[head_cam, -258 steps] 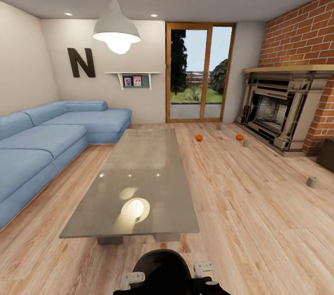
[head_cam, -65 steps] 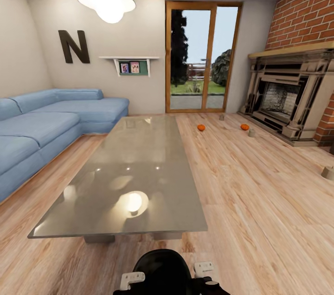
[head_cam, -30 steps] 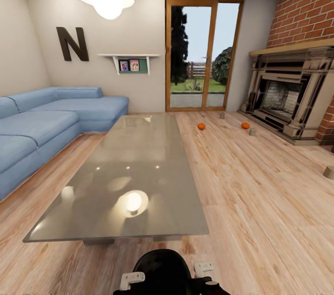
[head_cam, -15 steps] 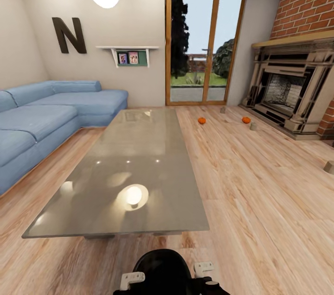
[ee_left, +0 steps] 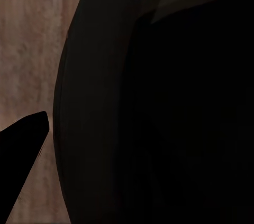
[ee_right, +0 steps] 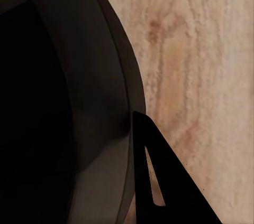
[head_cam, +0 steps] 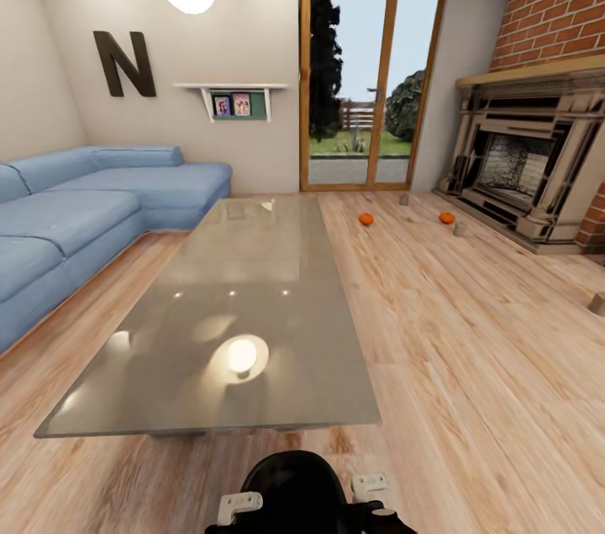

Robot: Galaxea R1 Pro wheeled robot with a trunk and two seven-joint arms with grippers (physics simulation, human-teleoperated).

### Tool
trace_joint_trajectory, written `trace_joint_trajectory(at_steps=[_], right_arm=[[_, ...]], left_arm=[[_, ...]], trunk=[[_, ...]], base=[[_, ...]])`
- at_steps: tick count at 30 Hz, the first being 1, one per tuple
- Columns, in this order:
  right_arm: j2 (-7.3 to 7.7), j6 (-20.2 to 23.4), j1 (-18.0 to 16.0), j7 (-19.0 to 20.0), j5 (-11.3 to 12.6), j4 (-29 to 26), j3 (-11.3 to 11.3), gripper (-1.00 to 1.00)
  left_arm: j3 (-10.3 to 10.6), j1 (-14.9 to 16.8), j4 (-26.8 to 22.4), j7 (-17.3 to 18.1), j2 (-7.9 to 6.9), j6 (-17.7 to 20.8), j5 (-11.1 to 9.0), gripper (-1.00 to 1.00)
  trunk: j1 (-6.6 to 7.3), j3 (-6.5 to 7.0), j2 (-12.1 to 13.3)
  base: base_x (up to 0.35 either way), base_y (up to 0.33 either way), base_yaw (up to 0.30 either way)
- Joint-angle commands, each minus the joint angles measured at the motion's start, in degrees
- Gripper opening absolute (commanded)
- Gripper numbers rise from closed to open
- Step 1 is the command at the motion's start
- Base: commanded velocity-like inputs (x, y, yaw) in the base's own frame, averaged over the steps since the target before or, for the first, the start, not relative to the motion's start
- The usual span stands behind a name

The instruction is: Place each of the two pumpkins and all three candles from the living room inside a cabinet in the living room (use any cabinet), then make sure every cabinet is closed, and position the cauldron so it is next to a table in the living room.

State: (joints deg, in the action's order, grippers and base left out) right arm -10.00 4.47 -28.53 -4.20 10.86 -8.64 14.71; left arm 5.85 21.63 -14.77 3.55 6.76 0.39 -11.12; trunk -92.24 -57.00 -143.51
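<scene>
The black cauldron [head_cam: 294,488] sits low right in front of me, between my left gripper [head_cam: 238,507] and right gripper [head_cam: 370,485], each pressed to one side of it. Its dark wall looms close in the left wrist view [ee_left: 159,129] and the right wrist view [ee_right: 53,102], with one finger [ee_right: 164,182] outside the rim. Two orange pumpkins [head_cam: 365,219] [head_cam: 446,218] lie on the floor far ahead. Tan candles stand near them [head_cam: 404,199] [head_cam: 459,229] and at the right edge [head_cam: 597,304]. The cabinet is out of view.
A long glass-topped table [head_cam: 244,298] stretches straight ahead, close to the cauldron. A blue corner sofa [head_cam: 76,223] lines the left wall. The fireplace [head_cam: 525,172] with its brick wall is at the right, a glass door [head_cam: 370,84] at the back. Open wood floor runs along the table's right.
The camera has crept forward, so the table's near edge sits lower and closer in the picture. The cauldron keeps its place between my grippers.
</scene>
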Motion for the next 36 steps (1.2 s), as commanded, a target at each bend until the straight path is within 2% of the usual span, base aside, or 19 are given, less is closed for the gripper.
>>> trace_joint_trajectory(at_steps=[1, 12, 29, 32, 36], right_arm=[[0.00, 0.37, 0.03, -0.28, 1.57, 0.02, 1.64, -1.00], [0.00, 0.37, 0.02, -0.28, 1.54, 0.02, 1.64, -1.00], [0.00, 0.37, 0.04, -0.28, 1.54, 0.02, 1.64, -1.00], [0.00, 0.37, 0.05, -0.28, 1.54, 0.02, 1.64, -1.00], [0.00, 0.37, 0.02, -0.28, 1.53, 0.02, 1.64, -1.00]], left_arm=[[0.22, 0.06, -0.26, -0.21, -0.08, 0.01, -0.40, -1.00], [0.22, 0.08, -0.26, -0.12, -0.08, -0.01, -0.40, -1.00], [0.22, 0.08, -0.25, -0.20, 0.02, -0.04, -0.39, -1.00], [0.22, 0.08, -0.26, -0.28, 0.01, -0.04, -0.39, -1.00], [0.22, 0.08, -0.26, -0.30, 0.01, -0.04, -0.34, -1.00]], trunk=[[-0.01, -0.05, -0.02], [-0.01, -0.05, -0.02], [-0.01, -0.05, -0.02], [-0.08, -0.71, -0.06], [-0.08, -0.71, -0.06]], base=[[0.213, 0.000, 0.000], [0.101, 0.000, 0.000], [0.004, 0.000, 0.000], [0.000, 0.000, 0.000], [0.000, 0.000, 0.000]])
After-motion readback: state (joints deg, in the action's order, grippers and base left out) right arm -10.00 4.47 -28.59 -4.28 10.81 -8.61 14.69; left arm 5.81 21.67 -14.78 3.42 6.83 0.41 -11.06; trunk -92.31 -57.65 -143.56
